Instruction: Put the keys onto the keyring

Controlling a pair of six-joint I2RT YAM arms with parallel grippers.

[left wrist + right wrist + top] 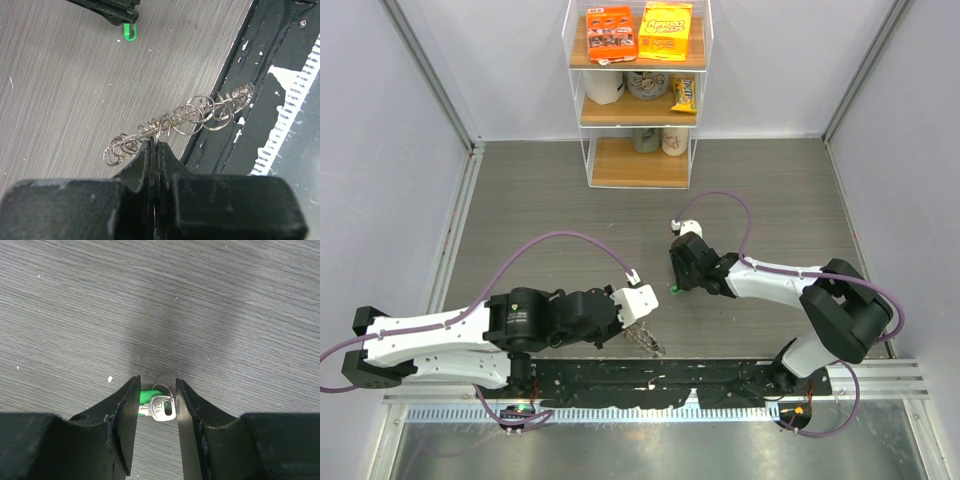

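Observation:
My left gripper (pixel 638 330) is shut on the keyring (pixel 649 344), a bundle of silvery rings held well above the table by the black rail. In the left wrist view the keyring (pixel 185 120) shows edge-on, pinched at its lower edge by the shut fingers (pixel 170 160). My right gripper (pixel 677 284) points down at the table, open, its fingers (pixel 125 415) standing either side of a green-headed key (pixel 145 396) that lies with a small silver key (pixel 163 407) on a thin wire loop. The green key also shows in the top view (pixel 675 291) and the left wrist view (pixel 129 33). The black-headed key is out of view.
A clear shelf rack (pixel 638 100) with snack packs and cups stands at the back centre. A black mounting rail (pixel 650 378) runs along the near edge, right beside the keyring. Grey walls close in both sides.

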